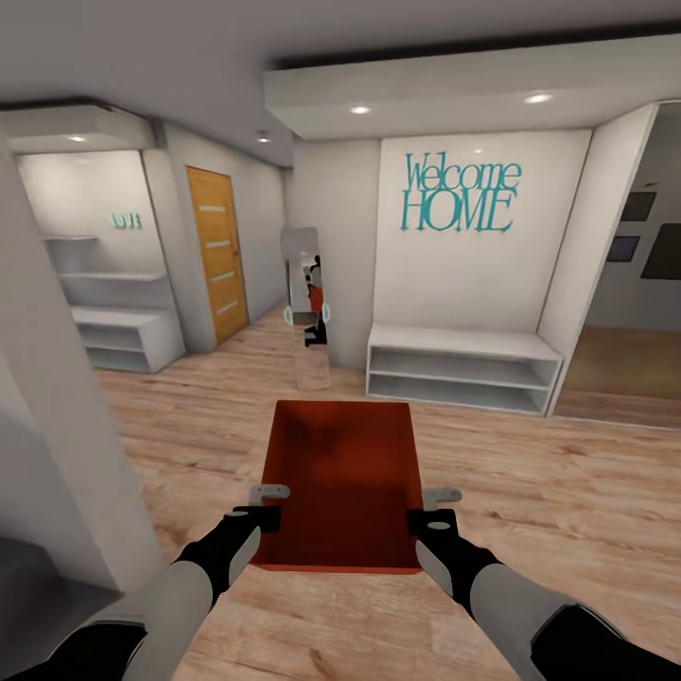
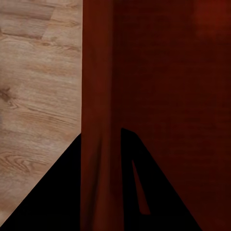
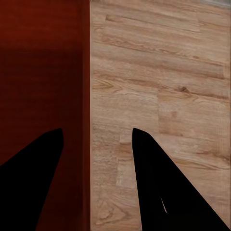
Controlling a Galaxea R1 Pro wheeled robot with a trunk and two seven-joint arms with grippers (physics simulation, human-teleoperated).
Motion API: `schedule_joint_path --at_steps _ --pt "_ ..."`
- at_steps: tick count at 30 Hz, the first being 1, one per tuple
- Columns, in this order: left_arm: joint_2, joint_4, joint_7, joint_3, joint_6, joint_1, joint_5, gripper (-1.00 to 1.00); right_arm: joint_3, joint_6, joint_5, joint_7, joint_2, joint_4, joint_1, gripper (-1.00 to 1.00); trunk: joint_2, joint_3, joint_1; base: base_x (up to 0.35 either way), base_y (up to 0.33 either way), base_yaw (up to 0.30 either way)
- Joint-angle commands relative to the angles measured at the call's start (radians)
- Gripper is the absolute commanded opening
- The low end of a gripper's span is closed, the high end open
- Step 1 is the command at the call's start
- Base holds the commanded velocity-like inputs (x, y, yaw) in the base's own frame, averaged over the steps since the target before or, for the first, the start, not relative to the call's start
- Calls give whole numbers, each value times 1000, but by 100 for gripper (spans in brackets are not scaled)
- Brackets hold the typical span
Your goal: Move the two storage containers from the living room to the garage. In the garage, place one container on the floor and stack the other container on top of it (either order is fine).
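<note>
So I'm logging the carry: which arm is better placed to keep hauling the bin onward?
Neither alone: the left claw straddles the left wall of the storage container and the right claw the right wall, so both should carry on together.

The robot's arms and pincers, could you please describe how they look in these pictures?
Both arms have smooth pale grey forearm shells, with black upper segments and black wrists. The left pincer and right pincer have black bases and short flat grey metal fingers. In the wrist views the fingers appear as black tapering wedges. No cables or markings show.
</note>
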Motion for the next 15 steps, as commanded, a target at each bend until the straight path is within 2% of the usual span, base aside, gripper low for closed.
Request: schedule_joint_path --at_steps 1,15 --pt "0 -1 11 18 8 0 -18 -100 -34 5 8 37 -1 -6 -2 -100 -2 -2 1 322 0 0" --pt "1 0 11 18 8 0 -18 -100 -34 5 8 39 -1 -6 -2 -100 -2 -2 1 322 0 0"
